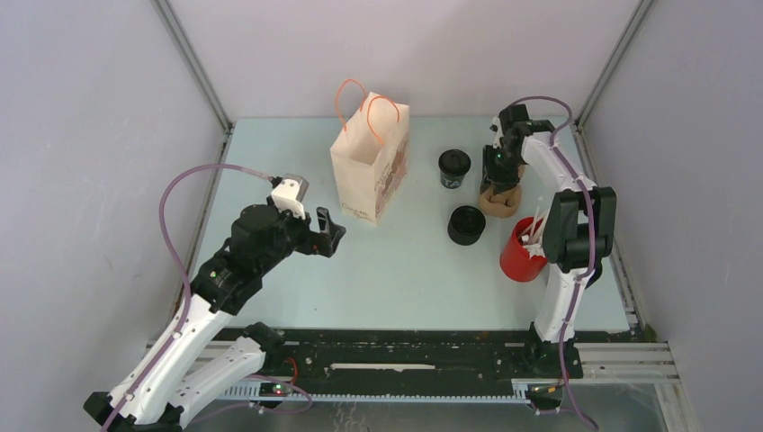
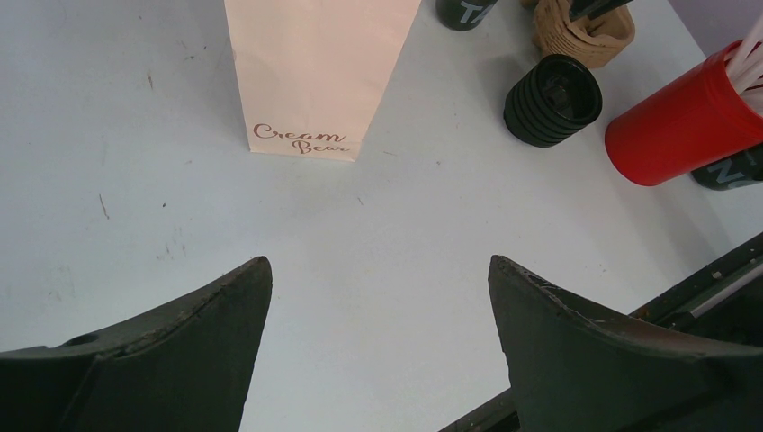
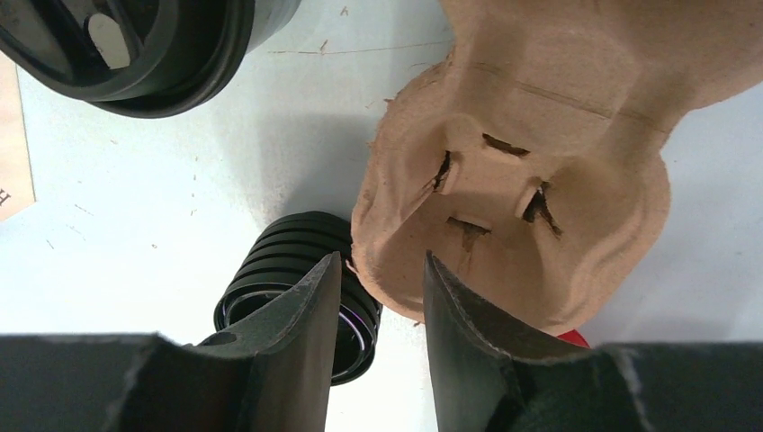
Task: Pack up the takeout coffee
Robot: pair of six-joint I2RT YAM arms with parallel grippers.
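Stack of lids: black, ribbed, upright on table (image 1: 396, 279), right of bag, outside it. No gripper touches it. Carrier (image 1: 500, 200) (image 2: 585, 31) (image 3: 540, 180) is just beside it on far-right side. Lettered black cup (image 1: 454, 169) (image 2: 463, 11) (image 3: 135, 45), with a sip-hole lid, is near on far side. Red cup (image 1: 520, 256) (image 2: 679, 126) is near on the robot's side, to the right, with white sticks (image 1: 537, 229) (image 2: 751, 45) in it.

Right gripper (image 1: 498, 175) (image 3: 380, 261): over carrier, pointing down. The 2 fingers (image 3: 297, 342) are partly apart and carrier's edge shows in the gap. Cannot tell if they pinch it or hang free above it. In wrist view 1 finger overlaps stack of lids, contact not clear.

Bag (image 1: 369, 166) (image 2: 310, 72): cream paper, upright, top open, orange handles, "Cream Bear" printed low on 1 face. Sits mid-table, apart from cups.

Left gripper (image 1: 331, 229) (image 2: 378, 263): spread wide, nothing between fingers, over bare table on the robot's side of the bag, facing it. Well apart from stack of lids.

A 2nd black lettered thing (image 2: 731, 173) is partly hidden behind red cup in left wrist view, too little seen to tell what.
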